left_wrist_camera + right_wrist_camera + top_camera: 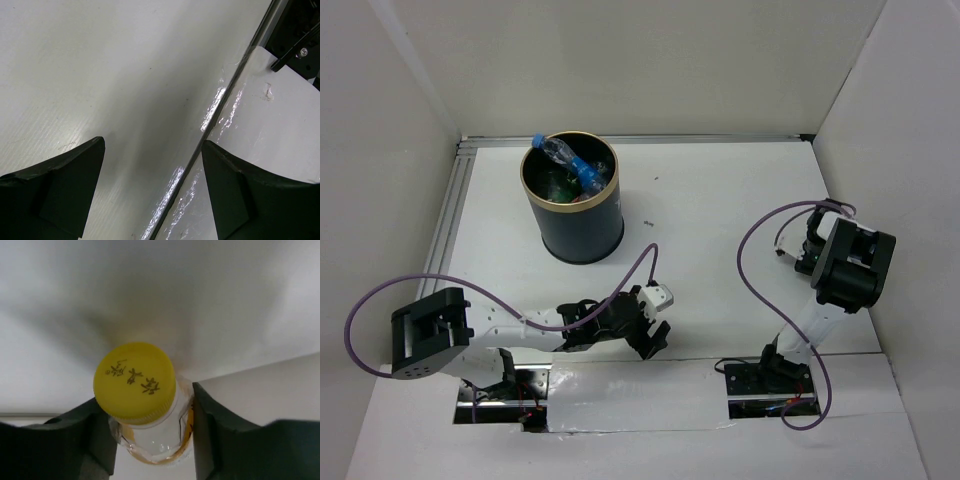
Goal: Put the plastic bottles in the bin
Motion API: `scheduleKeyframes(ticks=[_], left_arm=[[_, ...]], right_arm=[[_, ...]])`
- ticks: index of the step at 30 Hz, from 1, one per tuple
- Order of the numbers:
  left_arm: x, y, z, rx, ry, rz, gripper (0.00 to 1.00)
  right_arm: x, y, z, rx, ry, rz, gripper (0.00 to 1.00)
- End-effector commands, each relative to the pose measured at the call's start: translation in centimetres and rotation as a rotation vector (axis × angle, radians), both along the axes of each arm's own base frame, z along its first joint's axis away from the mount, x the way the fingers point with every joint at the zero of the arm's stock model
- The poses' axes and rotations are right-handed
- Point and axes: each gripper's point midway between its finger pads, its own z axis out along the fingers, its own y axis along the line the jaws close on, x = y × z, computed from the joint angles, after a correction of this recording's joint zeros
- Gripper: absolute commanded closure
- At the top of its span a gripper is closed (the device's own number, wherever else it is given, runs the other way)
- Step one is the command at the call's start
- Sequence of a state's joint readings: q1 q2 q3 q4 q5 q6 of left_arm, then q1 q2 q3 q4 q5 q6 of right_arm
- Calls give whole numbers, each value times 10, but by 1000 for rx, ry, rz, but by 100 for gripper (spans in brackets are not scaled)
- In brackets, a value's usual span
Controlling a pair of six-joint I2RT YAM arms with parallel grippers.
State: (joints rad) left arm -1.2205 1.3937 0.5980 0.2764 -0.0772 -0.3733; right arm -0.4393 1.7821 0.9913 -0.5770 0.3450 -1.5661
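My right gripper [150,400] pinches the yellow-capped bottle [135,382] just under its cap, by the right wall. My left gripper [152,147] hangs spread over the counter's [720,200] near edge. The bin [582,235] stands back left with a blue-capped bottle [570,160] sticking out of it.

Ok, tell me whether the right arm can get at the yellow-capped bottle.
Probably yes: the right gripper sits around the yellow-capped bottle, its fingers against both sides just below the cap, with nothing in between.
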Motion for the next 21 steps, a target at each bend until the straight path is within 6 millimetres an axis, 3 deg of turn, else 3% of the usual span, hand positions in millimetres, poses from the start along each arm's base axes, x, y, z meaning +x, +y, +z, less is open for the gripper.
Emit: scheduleKeyframes(ticks=[1, 2, 3, 4, 5, 6, 8, 9, 10, 11, 13, 14, 15, 16, 17, 18, 19, 20, 21], left_arm=[[5, -1, 20, -59, -36, 31, 10], [7, -1, 25, -72, -37, 45, 10], [5, 1, 29, -88, -34, 50, 10], [7, 4, 30, -91, -41, 61, 10], [9, 7, 33, -94, -44, 81, 10], [9, 7, 40, -115, -43, 86, 10], [10, 14, 48, -139, -71, 113, 10], [10, 14, 54, -155, -75, 113, 10], [12, 18, 53, -152, -83, 128, 10], [14, 19, 56, -159, -91, 139, 10], [14, 24, 53, -146, -94, 151, 10], [14, 24, 53, -146, -94, 151, 10], [14, 25, 48, -128, -90, 150, 10], [14, 25, 48, -132, -82, 156, 10], [13, 28, 42, -115, -77, 155, 10], [15, 32, 49, -141, -82, 183, 10], [11, 36, 44, -139, -72, 189, 10], [11, 39, 45, -148, -71, 202, 10], [12, 42, 46, -154, -77, 210, 10]], right_arm=[[12, 4, 12, 83, 30, -32, 62], [15, 12, 17, 139, 29, -35, 70], [39, 27, 34, 226, -48, 0, 82], [31, 47, 50, 306, -27, 14, 86], [39, 62, 65, 369, -59, 39, 88], [71, 88, 100, 480, -190, 104, 89], [82, 146, 156, 652, -265, 199, 91], [112, 181, 212, 769, -446, 289, 93], [121, 221, 242, 839, -504, 390, 95], [125, 248, 277, 904, -593, 441, 95], [125, 321, 338, 1152, -714, 596, 95], [134, 344, 390, 1191, -896, 742, 91], [120, 370, 412, 1390, -881, 671, 87], [119, 400, 442, 1459, -990, 819, 85], [116, 417, 449, 1536, -982, 812, 83], [111, 436, 454, 1644, -923, 731, 83], [99, 468, 476, 1699, -906, 787, 83], [116, 490, 456, 1736, -802, 729, 83], [116, 507, 458, 1770, -746, 729, 83]])
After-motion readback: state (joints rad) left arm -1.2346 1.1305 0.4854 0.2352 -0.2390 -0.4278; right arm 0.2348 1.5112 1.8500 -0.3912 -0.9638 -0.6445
